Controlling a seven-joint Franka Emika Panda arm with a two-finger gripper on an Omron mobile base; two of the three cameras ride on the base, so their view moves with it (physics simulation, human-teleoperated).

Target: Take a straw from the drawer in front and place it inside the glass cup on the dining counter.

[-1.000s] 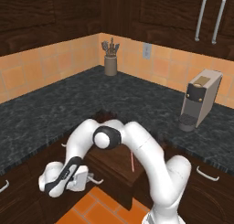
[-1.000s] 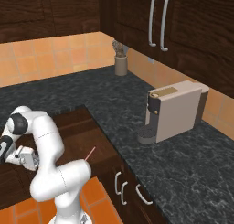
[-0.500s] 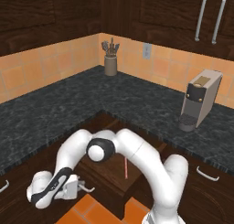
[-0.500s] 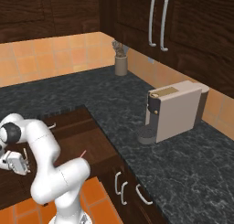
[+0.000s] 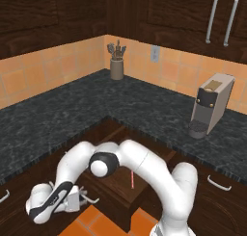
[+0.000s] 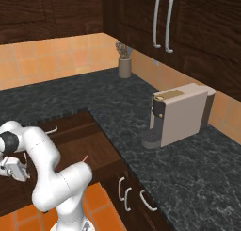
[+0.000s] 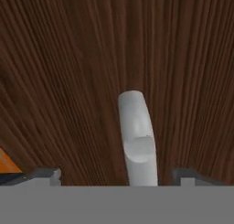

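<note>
The dark-brown drawer (image 5: 113, 182) (image 6: 96, 147) stands pulled out under the black worktop. The red-pink straw (image 5: 132, 180) (image 6: 84, 157) lies on its wood bottom near the right side. My gripper (image 5: 81, 199) (image 6: 21, 170) (image 7: 116, 175) is low at the drawer's front. It is open, and the curved silver handle (image 5: 90, 199) (image 7: 136, 136) sits between the fingertips (image 7: 45, 174) with a gap on each side. The glass cup and the dining counter are out of view.
A black speckled granite worktop (image 5: 67, 112) wraps the corner around the drawer. On it stand a coffee machine (image 5: 211, 110) (image 6: 181, 114) and a utensil holder (image 5: 116, 66) (image 6: 124, 65). Orange floor tiles (image 5: 91, 225) lie below the drawer front.
The hand has swung down and left towards the floor. The drawer and straw slid a little outwards during the first half second and have hardly moved since.
</note>
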